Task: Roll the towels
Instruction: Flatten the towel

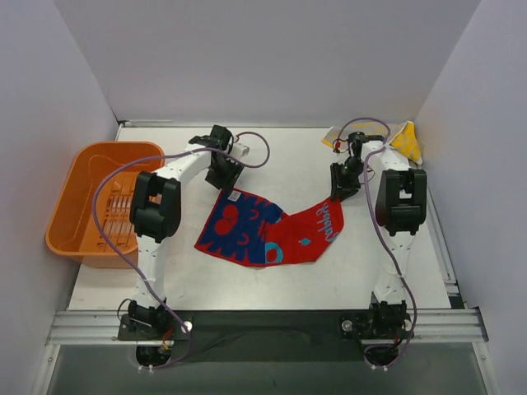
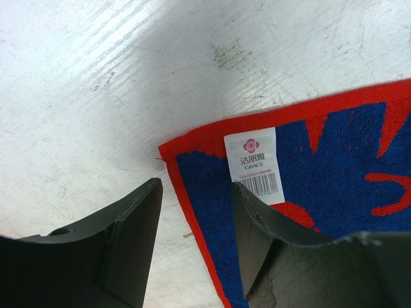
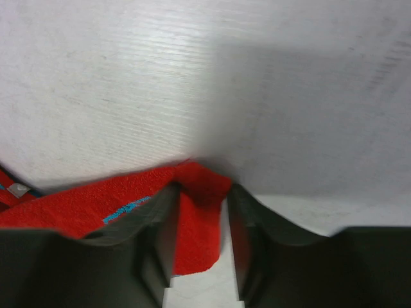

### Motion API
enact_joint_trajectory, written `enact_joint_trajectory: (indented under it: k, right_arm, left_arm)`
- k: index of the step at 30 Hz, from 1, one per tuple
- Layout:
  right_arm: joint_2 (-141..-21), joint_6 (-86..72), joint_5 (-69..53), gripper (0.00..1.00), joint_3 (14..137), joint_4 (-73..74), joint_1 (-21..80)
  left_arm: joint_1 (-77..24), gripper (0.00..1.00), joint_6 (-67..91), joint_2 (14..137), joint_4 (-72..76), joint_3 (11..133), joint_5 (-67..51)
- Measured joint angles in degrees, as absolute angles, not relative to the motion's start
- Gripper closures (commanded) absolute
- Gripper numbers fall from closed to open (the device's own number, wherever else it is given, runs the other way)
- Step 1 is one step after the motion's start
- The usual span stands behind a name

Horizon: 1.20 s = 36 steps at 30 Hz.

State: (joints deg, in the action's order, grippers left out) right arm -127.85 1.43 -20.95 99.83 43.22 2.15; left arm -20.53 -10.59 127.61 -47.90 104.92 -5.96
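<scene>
Currently we judge the pick-up step in hand: the towel (image 1: 272, 230) lies mid-counter (image 1: 288, 164), its red corner gripped by the right jaws, while the left jaws stand open astride the label (image 2: 252, 163) corner and must next close.

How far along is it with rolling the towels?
Nothing is rolled yet. The red and blue towel lies spread out; the right gripper pinches one corner and the left gripper hangs open over the labelled corner. The yellow towel sits crumpled at the far right. Both still need rolling.
</scene>
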Motion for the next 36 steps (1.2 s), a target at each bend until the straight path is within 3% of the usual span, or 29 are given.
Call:
enact_joint_trajectory:
  k: [2, 5, 26, 30, 33, 36]
  right_arm:
    - [-127.85, 1.54, -20.60, 0.89, 99.48, 42.92, 2.94]
    - [-127.85, 1.54, -20.45, 1.00, 98.76, 42.74, 3.53]
    - [-122.34, 5.17, -22.17, 1.00, 92.01, 42.00, 1.39]
    - [-121.14, 5.91, -22.20, 1.00, 91.11, 41.85, 1.10]
    - [-120.25, 6.39, -22.55, 1.00, 90.50, 41.78, 0.86]
    - [-119.31, 7.53, -22.70, 1.00, 90.00, 41.69, 0.67]
  left_arm:
    - [-20.53, 0.42, -10.50, 127.61, -47.75, 104.77, -5.78]
    - [-20.56, 0.43, -10.41, 127.63, -47.42, 104.33, -5.28]
    - [-20.53, 0.46, -7.90, 128.84, -42.85, 105.01, -6.74]
    - [-20.53, 0.52, -7.84, 129.88, -42.02, 105.25, -6.07]
    - [-20.51, 0.65, -7.75, 129.93, -41.69, 105.23, -5.76]
    - [-20.45, 0.85, -7.64, 129.91, -41.12, 104.86, -5.54]
